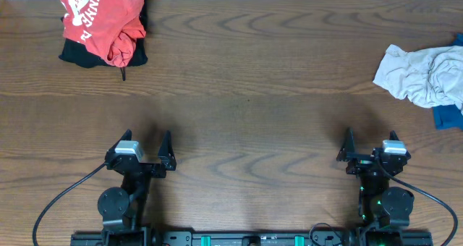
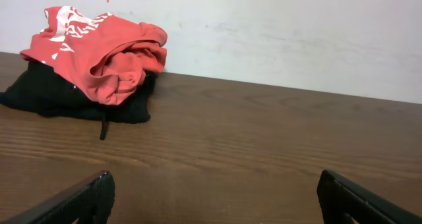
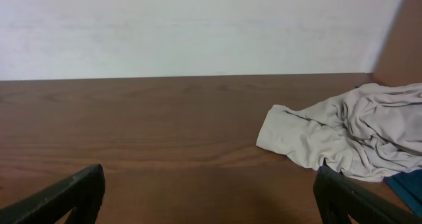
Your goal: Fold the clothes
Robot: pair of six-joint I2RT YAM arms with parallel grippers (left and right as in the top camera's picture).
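Noting left claw (image 1: 148,141) parked at the near edge of the table (image 1: 246,108), spread wide and gripping nothing. Noting right claw (image 1: 371,145) parked likewise on the opposite side, equally wide and equally empty. Judging both to be sitting in a ready stance, pointing toward the far edge and well apart from any cloth.

Finding the clothes in two heaps. Recording red shirt (image 1: 101,22) bunched in the far left corner, lying on top of black garment (image 1: 72,54), with a dark cord (image 1: 122,74) trailing out toward the near side. Recording beige shirt (image 1: 423,72) crumpled at the far right edge, overlapping blue cloth (image 1: 447,117), the latter running partly out of view.

Judging the heaps to be kept at the outer corners so as to leave the bare middle of the table free for spreading and folding. Judging the folding as not yet begun, with no piece flattened or squared.

Expecting a long forward reach for either heap. Flagging the stacked pieces as likely to drag together when lifted, and the cord as likely to snag.
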